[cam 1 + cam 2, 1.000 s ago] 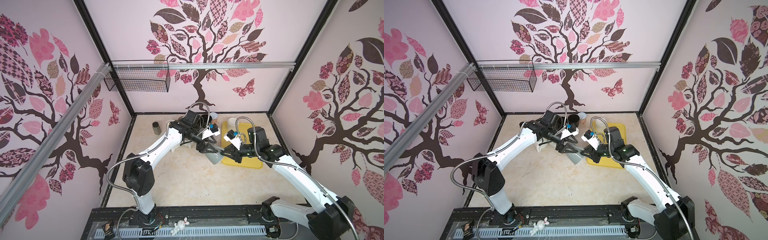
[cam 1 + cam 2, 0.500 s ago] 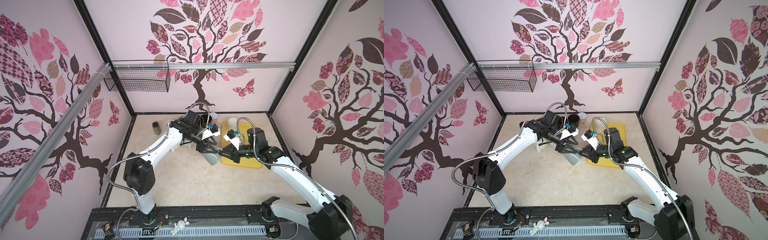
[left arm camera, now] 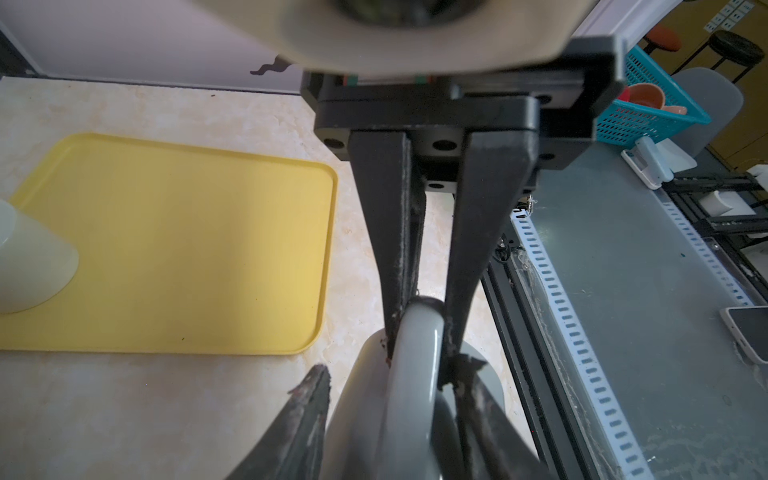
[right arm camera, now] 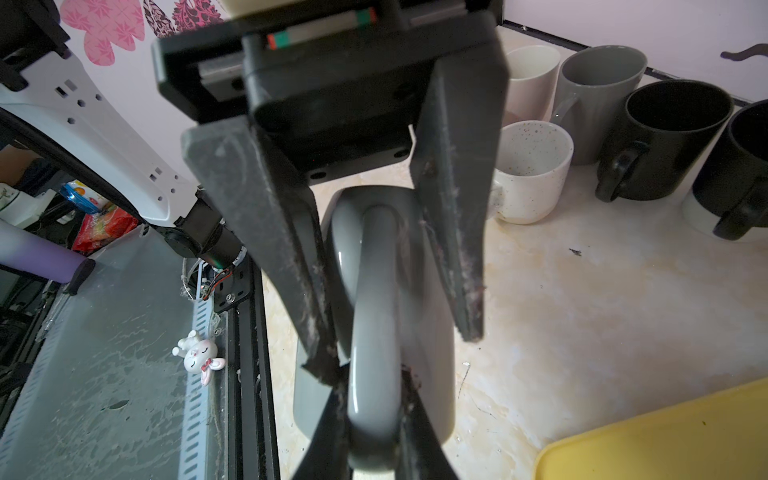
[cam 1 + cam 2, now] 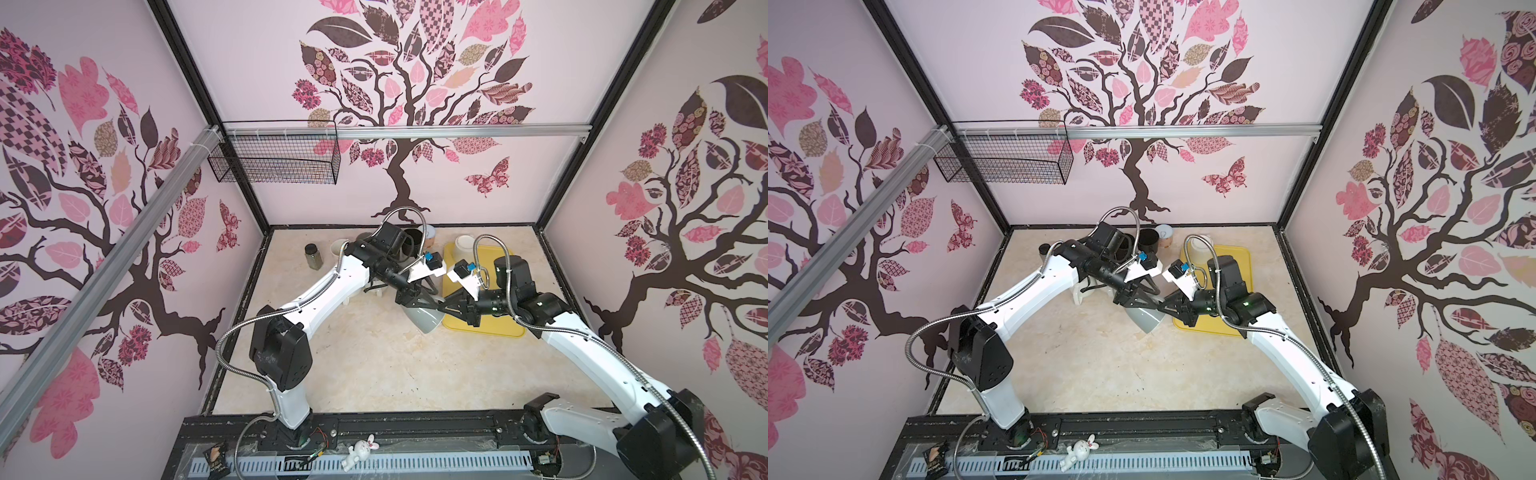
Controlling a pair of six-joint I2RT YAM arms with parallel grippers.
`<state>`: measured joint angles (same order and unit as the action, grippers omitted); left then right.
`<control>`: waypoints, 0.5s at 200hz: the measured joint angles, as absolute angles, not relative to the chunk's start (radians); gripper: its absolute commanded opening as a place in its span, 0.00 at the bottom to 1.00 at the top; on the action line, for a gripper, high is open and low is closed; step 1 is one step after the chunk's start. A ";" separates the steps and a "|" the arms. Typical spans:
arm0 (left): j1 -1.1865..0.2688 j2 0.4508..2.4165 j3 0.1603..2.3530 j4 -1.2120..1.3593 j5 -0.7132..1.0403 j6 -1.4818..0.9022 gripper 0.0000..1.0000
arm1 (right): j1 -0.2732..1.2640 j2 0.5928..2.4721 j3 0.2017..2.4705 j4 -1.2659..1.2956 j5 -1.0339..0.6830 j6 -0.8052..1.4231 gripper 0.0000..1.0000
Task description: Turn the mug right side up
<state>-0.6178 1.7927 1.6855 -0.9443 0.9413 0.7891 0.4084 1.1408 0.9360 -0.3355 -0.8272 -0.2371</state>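
Observation:
In both top views the grey mug (image 5: 422,319) (image 5: 1144,320) hangs tilted over the table's middle, with its mouth pointing down toward the front. My right gripper (image 5: 443,308) (image 4: 372,386) is shut on the mug's handle (image 4: 374,311). From the opposite side, my left gripper (image 5: 420,300) (image 3: 390,368) straddles the same handle (image 3: 415,374). Its jaws are partly narrowed and still open, and table shows between one finger (image 3: 309,411) and the mug. In the left wrist view the right gripper (image 3: 419,328) pinches the handle's top.
A yellow tray (image 5: 482,330) lies just right of the mug, with a cream cup (image 5: 464,243) upside down at its far end. White (image 4: 532,79), grey (image 4: 598,95), black (image 4: 665,133) and speckled (image 4: 532,166) mugs line the back wall. A jar (image 5: 313,256) stands back left.
The left gripper's jaws have narrowed around the mug's handle. The mug and the right gripper have barely moved.

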 measured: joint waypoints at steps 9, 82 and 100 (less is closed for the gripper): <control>-0.620 1.795 1.689 -0.953 0.945 0.785 0.21 | 0.406 1.141 0.936 -0.336 -0.822 -0.242 0.00; -0.625 1.797 1.691 -0.933 0.918 0.776 0.00 | 0.403 1.138 0.935 -0.337 -0.762 -0.277 0.11; -0.625 1.782 1.656 -0.863 0.905 0.746 0.00 | 0.403 1.131 0.923 -0.307 -0.723 -0.278 0.21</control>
<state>-0.6254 1.7821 1.6558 -0.8631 0.9054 0.7464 0.4026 1.1309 0.9230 -0.3073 -0.7227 -0.2779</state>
